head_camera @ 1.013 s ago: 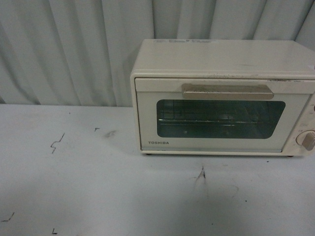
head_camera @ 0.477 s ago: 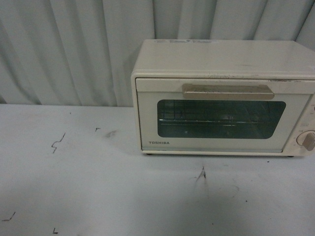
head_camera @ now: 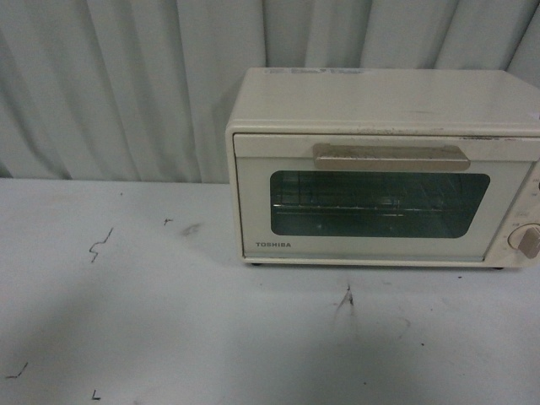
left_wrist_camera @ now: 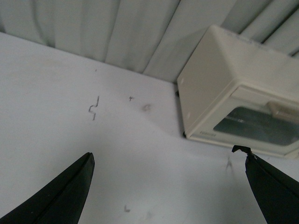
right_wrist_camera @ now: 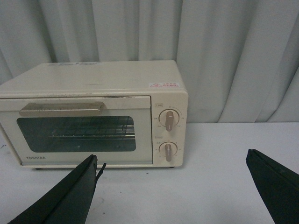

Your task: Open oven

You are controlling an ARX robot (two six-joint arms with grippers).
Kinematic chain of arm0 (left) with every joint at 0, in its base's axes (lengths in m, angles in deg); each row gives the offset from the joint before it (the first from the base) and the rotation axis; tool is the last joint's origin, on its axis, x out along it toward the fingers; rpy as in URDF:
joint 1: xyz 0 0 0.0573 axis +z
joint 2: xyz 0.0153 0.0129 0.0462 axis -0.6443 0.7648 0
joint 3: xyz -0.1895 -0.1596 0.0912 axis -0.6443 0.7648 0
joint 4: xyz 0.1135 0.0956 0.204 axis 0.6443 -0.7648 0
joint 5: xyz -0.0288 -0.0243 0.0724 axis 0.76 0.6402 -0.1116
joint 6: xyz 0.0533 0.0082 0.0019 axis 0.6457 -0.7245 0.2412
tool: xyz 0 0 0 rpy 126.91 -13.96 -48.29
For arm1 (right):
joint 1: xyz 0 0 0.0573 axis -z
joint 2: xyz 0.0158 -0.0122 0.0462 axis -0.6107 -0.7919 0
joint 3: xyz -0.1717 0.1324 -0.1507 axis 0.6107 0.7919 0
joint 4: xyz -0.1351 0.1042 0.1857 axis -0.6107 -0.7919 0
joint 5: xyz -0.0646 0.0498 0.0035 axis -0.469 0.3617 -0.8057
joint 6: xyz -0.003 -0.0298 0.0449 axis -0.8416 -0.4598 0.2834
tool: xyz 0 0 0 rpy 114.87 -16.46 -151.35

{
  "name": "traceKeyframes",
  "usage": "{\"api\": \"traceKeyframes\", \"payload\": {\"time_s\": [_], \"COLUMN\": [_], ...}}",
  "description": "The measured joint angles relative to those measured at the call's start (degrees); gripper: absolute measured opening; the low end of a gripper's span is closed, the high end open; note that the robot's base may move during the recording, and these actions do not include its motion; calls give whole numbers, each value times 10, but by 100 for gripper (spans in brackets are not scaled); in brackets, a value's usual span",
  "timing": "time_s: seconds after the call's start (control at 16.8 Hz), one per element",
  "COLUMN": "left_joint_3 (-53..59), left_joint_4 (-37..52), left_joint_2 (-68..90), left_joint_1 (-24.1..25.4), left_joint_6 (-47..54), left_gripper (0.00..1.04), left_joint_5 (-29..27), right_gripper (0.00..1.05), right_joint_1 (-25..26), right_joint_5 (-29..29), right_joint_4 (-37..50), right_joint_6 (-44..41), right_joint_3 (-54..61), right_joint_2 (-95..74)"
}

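Note:
The cream-white Toshiba oven [head_camera: 380, 169] stands at the back right of the table, door shut, with its beige bar handle [head_camera: 391, 157] above the glass window. It also shows in the left wrist view [left_wrist_camera: 233, 93] and in the right wrist view [right_wrist_camera: 93, 114], where its two round knobs [right_wrist_camera: 168, 135] face me. My left gripper [left_wrist_camera: 168, 161] is open and empty over the table, short of the oven's left front corner. My right gripper [right_wrist_camera: 172, 163] is open and empty in front of the knobs, apart from the oven. Neither arm shows in the front view.
A pleated white curtain [head_camera: 126, 84] hangs behind the table. The white tabletop [head_camera: 169, 321] carries small dark pen marks [head_camera: 99, 245] and a scuff [head_camera: 346, 297] before the oven.

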Motion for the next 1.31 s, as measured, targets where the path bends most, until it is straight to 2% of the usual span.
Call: {"api": "traceKeyframes", "payload": {"time_s": [0.18,0.36,0.48,0.54,0.72,0.95,1.31], "left_joint_3": [-40,-88,-97,-101,-101,-131,-213], "left_joint_4": [221,405,474,529,670,760,776], "left_joint_2": [252,485,582,662,780,887,959], "left_joint_1": [-41,-120,-161,-198,-235,-262,-296], "left_joint_6": [-73,-165,-217,-268,-386,-485,-538], "left_gripper": [98,98,98,98,98,98,98], "left_joint_5": [27,35,35,36,61,47,35], "right_gripper": [98,98,98,98,98,98,98], "right_joint_1": [0,0,0,0,0,0,0], "right_joint_5": [0,0,0,0,0,0,0], "right_joint_4": [0,0,0,0,0,0,0], "right_joint_6": [0,0,0,0,0,0,0], "right_joint_3": [0,0,0,0,0,0,0], "right_joint_2": [0,0,0,0,0,0,0]}}
